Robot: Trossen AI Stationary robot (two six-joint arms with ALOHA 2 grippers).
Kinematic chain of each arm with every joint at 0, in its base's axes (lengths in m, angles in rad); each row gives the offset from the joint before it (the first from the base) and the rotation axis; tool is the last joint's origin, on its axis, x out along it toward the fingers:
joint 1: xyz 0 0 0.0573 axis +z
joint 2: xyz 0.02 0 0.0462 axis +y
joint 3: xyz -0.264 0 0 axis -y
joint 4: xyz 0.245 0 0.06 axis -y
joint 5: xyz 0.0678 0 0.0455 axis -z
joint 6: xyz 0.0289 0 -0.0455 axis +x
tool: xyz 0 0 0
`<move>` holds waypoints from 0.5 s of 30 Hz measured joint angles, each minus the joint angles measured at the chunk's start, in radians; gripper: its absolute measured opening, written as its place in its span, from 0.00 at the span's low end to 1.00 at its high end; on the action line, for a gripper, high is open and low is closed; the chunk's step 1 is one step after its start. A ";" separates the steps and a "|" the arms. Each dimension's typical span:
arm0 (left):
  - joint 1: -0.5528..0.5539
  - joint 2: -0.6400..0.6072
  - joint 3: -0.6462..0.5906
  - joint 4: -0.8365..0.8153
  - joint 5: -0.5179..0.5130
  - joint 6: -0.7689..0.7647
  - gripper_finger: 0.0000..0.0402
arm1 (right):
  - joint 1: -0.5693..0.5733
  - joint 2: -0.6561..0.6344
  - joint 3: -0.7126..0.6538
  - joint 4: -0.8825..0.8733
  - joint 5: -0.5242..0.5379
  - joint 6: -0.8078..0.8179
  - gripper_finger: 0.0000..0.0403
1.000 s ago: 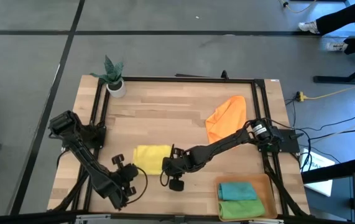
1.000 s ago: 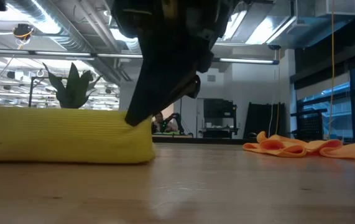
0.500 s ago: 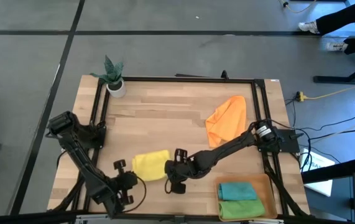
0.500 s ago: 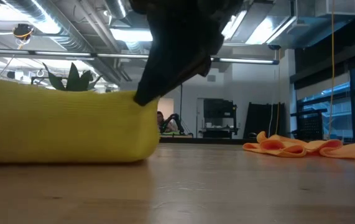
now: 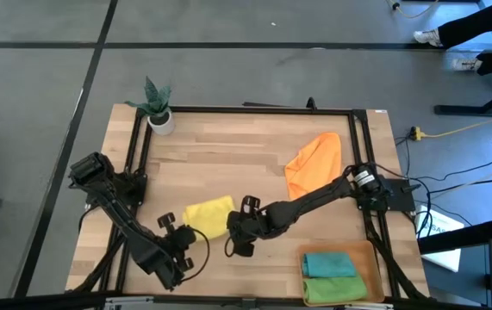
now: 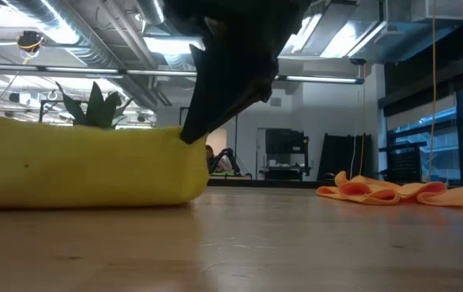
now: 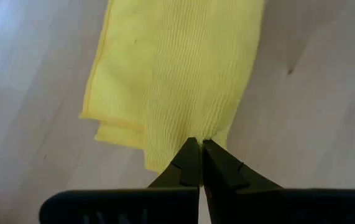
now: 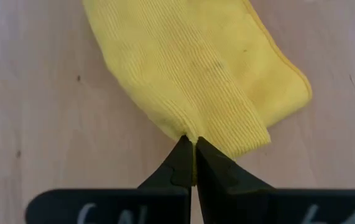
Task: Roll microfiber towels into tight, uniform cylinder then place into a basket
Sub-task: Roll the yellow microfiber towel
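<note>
In the low view the yellow towel [image 6: 85, 166] runs off the left edge, hiding the plant pot [image 6: 93, 105] base; the arm [image 6: 231, 65] above is cropped.

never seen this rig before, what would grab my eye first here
The yellow towel at the table's near middle, pinched at its two ends by the left gripper and right gripper, both shut on its edge. Next, the loose orange towel toward the far right, and the basket at the near right corner holding rolled teal and green towels.
</note>
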 joint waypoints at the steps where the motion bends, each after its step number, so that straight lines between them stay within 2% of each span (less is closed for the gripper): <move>1: -0.002 0.000 0.000 -0.007 0.004 -0.014 0.00 | -0.007 0.000 0.000 -0.003 -0.003 0.000 0.02; 10: -0.002 0.001 0.000 -0.023 0.049 -0.091 0.00 | -0.085 0.000 0.001 0.000 -0.057 -0.049 0.02; 15: 0.008 0.001 -0.033 -0.018 0.065 -0.123 0.00 | -0.124 0.000 0.001 0.004 -0.129 -0.072 0.02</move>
